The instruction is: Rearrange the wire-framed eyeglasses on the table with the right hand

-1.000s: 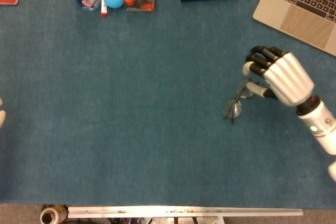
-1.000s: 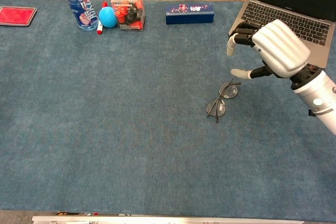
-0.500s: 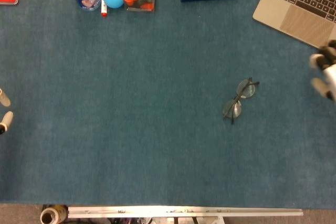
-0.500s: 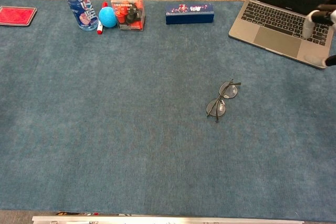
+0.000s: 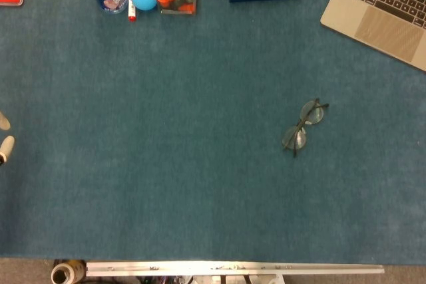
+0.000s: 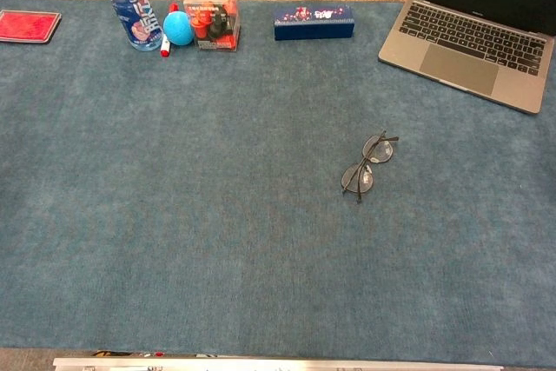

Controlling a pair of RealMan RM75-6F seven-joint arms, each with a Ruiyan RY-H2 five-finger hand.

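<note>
The thin wire-framed eyeglasses (image 5: 303, 126) lie alone on the blue felt-covered counter (image 5: 166, 164), right of centre in the head view, set on a diagonal with one lens toward the upper right and the other toward the lower left. The chest view puts them at the same spot (image 6: 367, 163), folded flat, nothing touching them.

No right hand anywhere, in either view! My read: the rearranging looks finished and the arm is still moving, out of view to the right. If another placement is wanted, the hand must come back in from the right edge, drop over the frame and pinch it at the bridge or a rim, gently, since thin wire bends and slides easily on felt.

At the far left edge of the head view, two pale fingers (image 5: 6, 143) of the left hand poke in, apart and holding nothing; the rest of that hand is cut off.

Compared with a second ago: the right hand hovered just beside the glasses with fingers curled, half a second ago it was slipping out at the right edge, now it is gone. The glasses have not shifted at all.

Along the top edge: a clear plastic water bottle (image 6: 129, 4), a blue ball (image 6: 178, 29), a silver open laptop (image 6: 469, 41).
</note>
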